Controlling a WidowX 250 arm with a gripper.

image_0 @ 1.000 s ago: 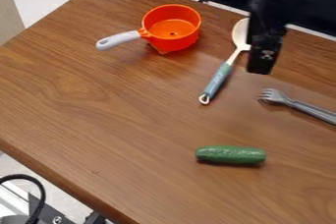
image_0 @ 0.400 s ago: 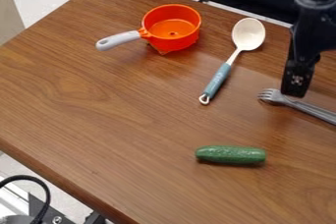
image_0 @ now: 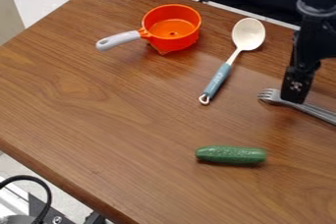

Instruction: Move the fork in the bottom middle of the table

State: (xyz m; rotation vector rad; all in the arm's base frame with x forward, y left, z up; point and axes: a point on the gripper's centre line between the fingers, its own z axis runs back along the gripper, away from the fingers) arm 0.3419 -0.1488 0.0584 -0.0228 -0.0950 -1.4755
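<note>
Fork (image_0: 318, 112), one, grey, is lying at the right of the frame, its tines pointing left and its handle running down to the right edge. Gripper (image_0: 293, 93), one, black, is hanging at the right of the frame, its lower end overlapping the fork just behind the tines. Whether it is standing wide or narrow, touching the fork or holding it, I cannot tell.

Table (image_0: 118, 115), one, brown wood, is bearing the lot. Spoon (image_0: 248, 34), one, cream with a blue-green handle, is lying in the upper right, slanting down towards the middle. Pot (image_0: 172, 26), one, orange, grey-handled, is sitting in the upper middle. Cucumber (image_0: 231, 154), one, green, is lying just right of the lower middle.

State of the task: arm positioning is looking complete, or nearly so; a secure grasp is remaining unconfirmed. The fork is lying outside its goal area, so the placing is remaining undone. Outstanding, by my judgement: securing the fork, lifting it, carrying it down and left, setting it in the bottom middle and letting go. The cucumber is lying close to that likely route, so it is calling for some clearance.
</note>
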